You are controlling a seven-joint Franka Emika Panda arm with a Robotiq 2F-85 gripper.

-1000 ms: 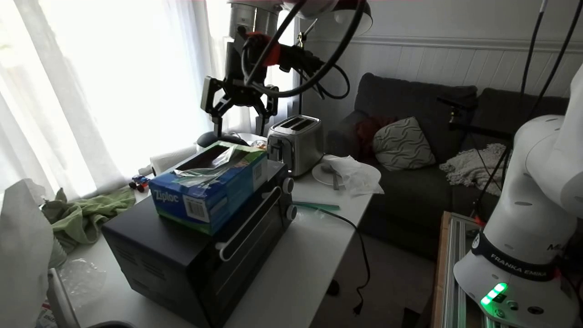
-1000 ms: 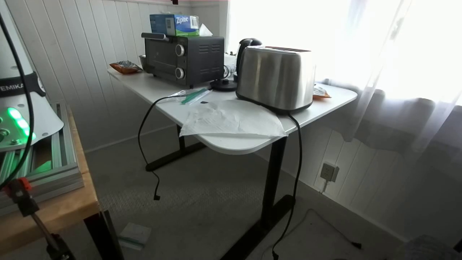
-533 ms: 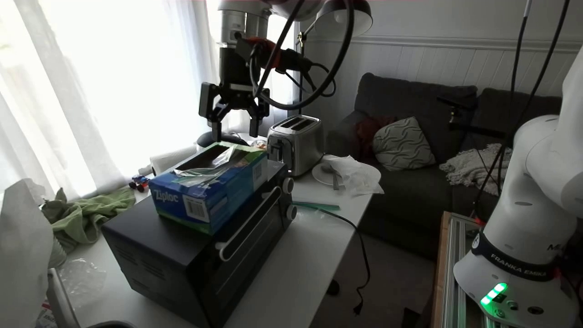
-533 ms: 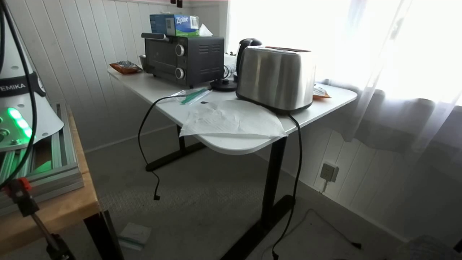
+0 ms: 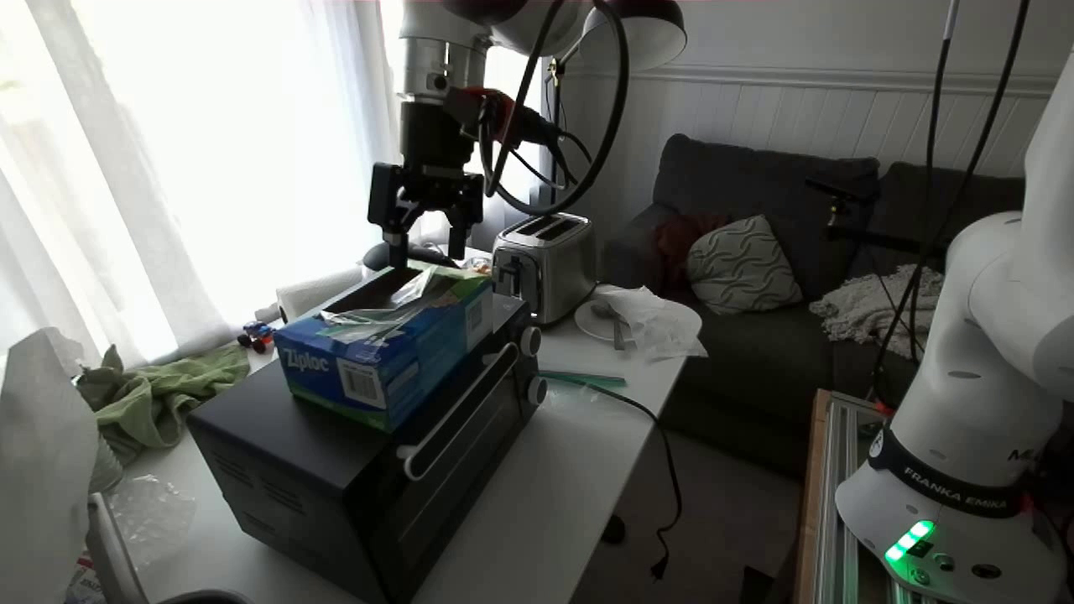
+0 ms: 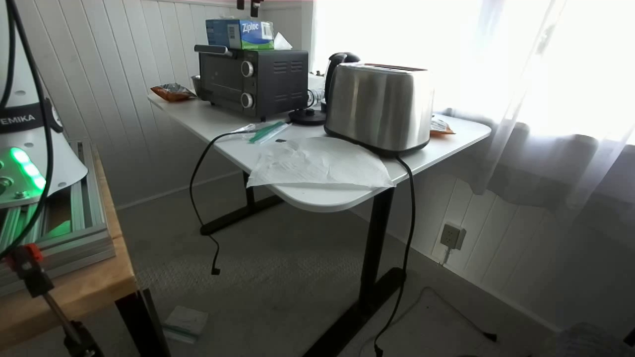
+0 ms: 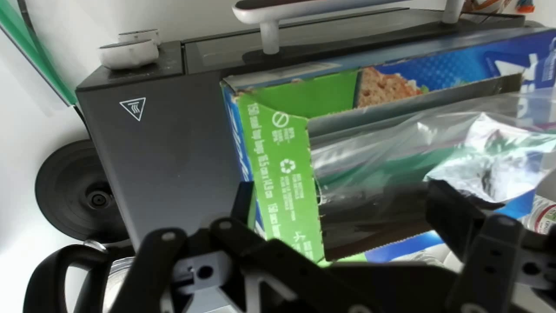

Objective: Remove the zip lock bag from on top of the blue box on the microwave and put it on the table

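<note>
The clear zip lock bag (image 5: 382, 319) lies crumpled across the open top of the blue Ziploc box (image 5: 331, 356). In the wrist view, the bag (image 7: 499, 158) stretches over the opening beside the box's green end (image 7: 278, 174). The box sits on the black microwave-like oven (image 5: 285, 453); both box (image 6: 255, 33) and oven (image 6: 280, 77) show in an exterior view. My gripper (image 5: 428, 250) is open and empty above the box's far end. In the wrist view, my gripper (image 7: 343, 189) has one finger by the green end and the other near the bag.
A steel toaster (image 5: 545, 260) stands beyond the oven on the white table (image 5: 529, 495). A kettle (image 7: 69, 256) stands beside the oven. The oven handle (image 5: 461, 411) juts from its front. A green-edged bag (image 6: 268, 133), a black cord (image 5: 638, 407) and a plate (image 5: 591, 323) lie on the table.
My gripper has come down and a little left toward the box's far end, and its fingers look closer together in that exterior view. The bag, box and oven have not moved.
</note>
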